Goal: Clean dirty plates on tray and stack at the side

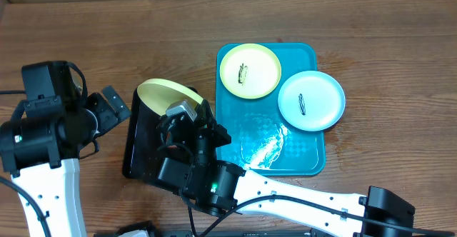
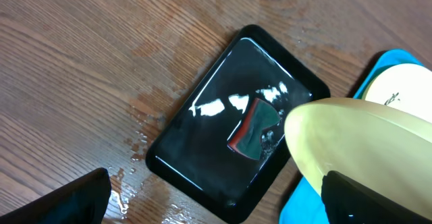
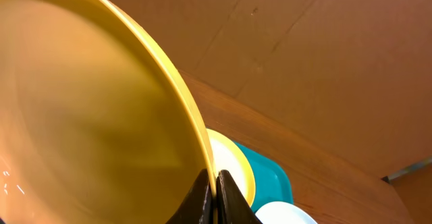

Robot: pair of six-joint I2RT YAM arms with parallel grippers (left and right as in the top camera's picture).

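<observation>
My right gripper (image 1: pixel 187 116) (image 3: pixel 214 191) is shut on the rim of a pale yellow-green plate (image 1: pixel 168 93) (image 3: pixel 88 109) and holds it tilted on edge above the black tray (image 1: pixel 146 148) (image 2: pixel 223 126). The plate also shows in the left wrist view (image 2: pixel 351 133). A second yellow-green plate (image 1: pixel 250 71) with a dark scribble lies on the far end of the turquoise tray (image 1: pixel 300 151). A pale blue-white plate (image 1: pixel 311 101) with a scribble lies on the tray's right rim. My left gripper (image 1: pixel 114 108) (image 2: pixel 216 204) is open and empty, left of the black tray.
A red-and-green sponge (image 2: pixel 255 128) lies in the wet black tray. Water is spilled on the wooden table (image 2: pixel 128 183) beside the black tray and pools on the near part of the turquoise tray (image 1: pixel 264 148).
</observation>
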